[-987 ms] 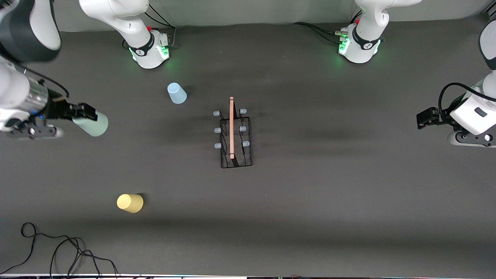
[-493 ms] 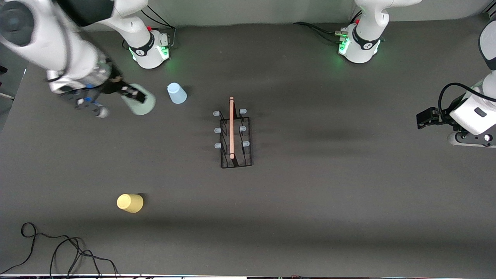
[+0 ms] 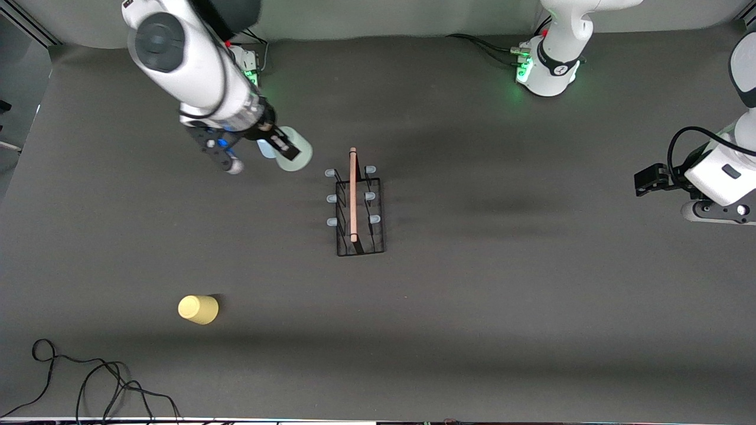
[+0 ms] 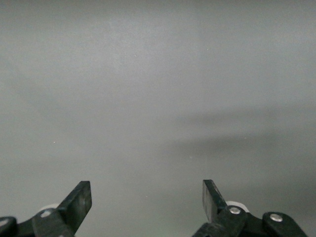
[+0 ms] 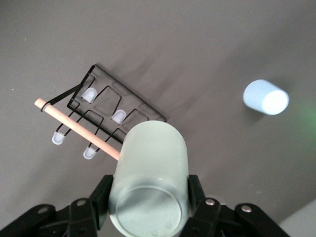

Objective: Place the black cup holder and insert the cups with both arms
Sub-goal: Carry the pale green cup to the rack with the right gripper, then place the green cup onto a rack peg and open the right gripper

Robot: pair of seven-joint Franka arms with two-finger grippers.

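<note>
Front view: the right hand [image 3: 282,147] is clamped on the pale green cup [image 3: 293,157], up in the air over the tabletop [image 3: 502,295] beside the black cup holder [image 3: 358,206] — mid-tabletop, upright. The light blue cup [image 5: 265,97] is mostly hidden under that arm; the yellow cup [image 3: 198,309] stands near the front edge. The left hand [image 4: 146,202] waits by its end edge, fingers apart — nothing between them.

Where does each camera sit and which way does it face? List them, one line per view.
Front view: high across the table, facing both bases; shows black cup holder, yellow cup, both arms.
Left wrist view: on the waiting left arm, facing bare table; left pincer open.
Right wrist view: looks past the right pincer gripping the green cup.
Shared: front and right wrist views show the holder, blue cup.
</note>
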